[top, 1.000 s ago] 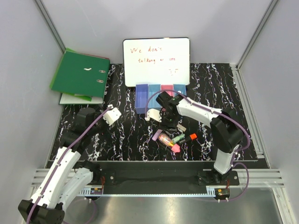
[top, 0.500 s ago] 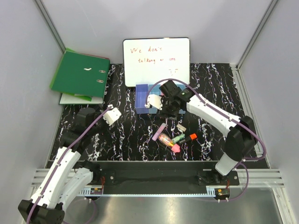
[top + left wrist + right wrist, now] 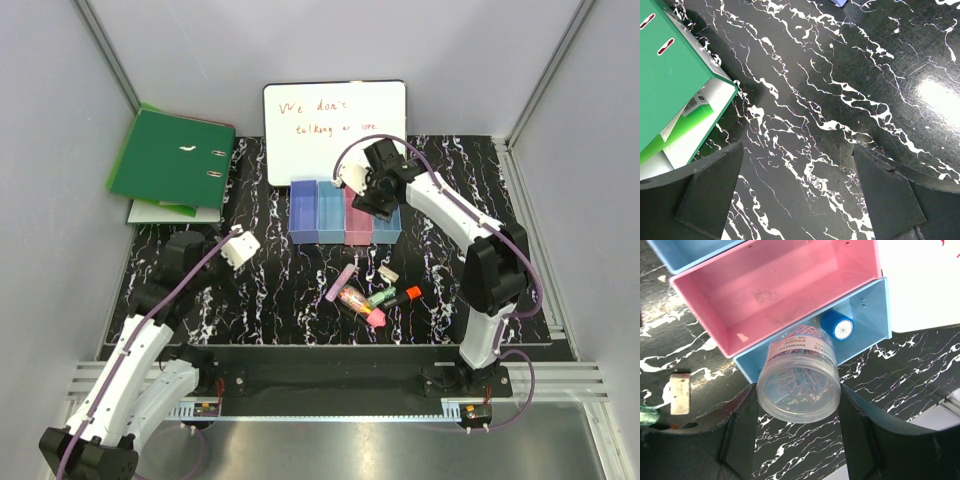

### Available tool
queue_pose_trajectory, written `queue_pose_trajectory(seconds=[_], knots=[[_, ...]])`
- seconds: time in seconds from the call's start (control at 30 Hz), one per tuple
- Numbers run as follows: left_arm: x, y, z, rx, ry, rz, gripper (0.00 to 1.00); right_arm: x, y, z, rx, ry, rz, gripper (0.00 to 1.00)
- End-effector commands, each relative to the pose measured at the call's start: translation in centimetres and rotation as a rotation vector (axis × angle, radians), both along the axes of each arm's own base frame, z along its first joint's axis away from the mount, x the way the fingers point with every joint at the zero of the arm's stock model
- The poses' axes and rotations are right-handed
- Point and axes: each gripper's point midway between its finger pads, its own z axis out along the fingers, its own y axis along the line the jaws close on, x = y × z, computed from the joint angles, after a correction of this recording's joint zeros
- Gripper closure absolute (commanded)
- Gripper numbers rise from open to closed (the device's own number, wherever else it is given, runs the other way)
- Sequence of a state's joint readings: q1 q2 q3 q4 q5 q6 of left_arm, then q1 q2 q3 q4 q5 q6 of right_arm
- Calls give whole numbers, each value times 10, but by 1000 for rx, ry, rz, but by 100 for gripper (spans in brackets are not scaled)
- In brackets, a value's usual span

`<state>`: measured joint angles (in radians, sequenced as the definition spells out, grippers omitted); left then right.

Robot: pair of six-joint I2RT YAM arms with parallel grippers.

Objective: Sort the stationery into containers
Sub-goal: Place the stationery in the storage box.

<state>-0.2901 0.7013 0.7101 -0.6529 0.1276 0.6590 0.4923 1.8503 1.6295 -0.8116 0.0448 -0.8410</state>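
Over the far-right light blue bin (image 3: pixel 867 315) of the row of bins (image 3: pixel 318 215), a paper-clip tub (image 3: pixel 799 375) is pinched between the two dark fingers of the right claw (image 3: pixel 798 405). The tub is a round, clear plastic cylinder with a printed label band, and it is packed with pastel wire clips. Its flat base is turned towards the wrist camera. Inside that same bin, just behind the tub, a small blue-capped bottle (image 3: pixel 837 326) is seen standing upright. The neighbouring pink bin (image 3: pixel 790 290) is of smooth, glossy plastic, rectangular and faintly scuffed on its floor.

In front of the row, on the black desk (image 3: pixel 890 375) veined with white like marble, a small loose cluster is found: a lilac marker (image 3: pixel 340 283), a green highlighter (image 3: pixel 381 297), an orange highlighter (image 3: pixel 408 294) and a pink highlighter (image 3: pixel 377 317), all short and stubby. A small pale block (image 3: pixel 680 392) lies between them and the bins.

Behind the row a whiteboard (image 3: pixel 335 132) with red writing is propped. Well to the left of the row, the left claw (image 3: pixel 800 195) is held above bare desk with its fingers spread wide and nothing between them, beside a green ring binder (image 3: pixel 670 75).
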Motion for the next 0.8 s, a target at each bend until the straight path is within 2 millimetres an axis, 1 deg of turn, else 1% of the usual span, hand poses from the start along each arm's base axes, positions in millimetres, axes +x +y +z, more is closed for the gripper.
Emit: queue_pose_trajectory(seconds=[0.0, 0.23, 0.43, 0.53, 0.77], knots=[[7, -5, 8, -8, -46, -19, 1, 19, 6, 14, 13, -59, 20, 77], [8, -5, 3, -4, -36, -22, 1, 22, -4, 3, 10, -37, -3, 77], [9, -6, 2, -11, -28, -24, 1, 24, -13, 2, 11, -43, -28, 76], [9, -7, 2, -14, -27, -23, 1, 21, -14, 2, 17, -39, -28, 76], [10, -7, 3, -8, -33, -24, 1, 13, -16, -8, 13, -8, -13, 76]])
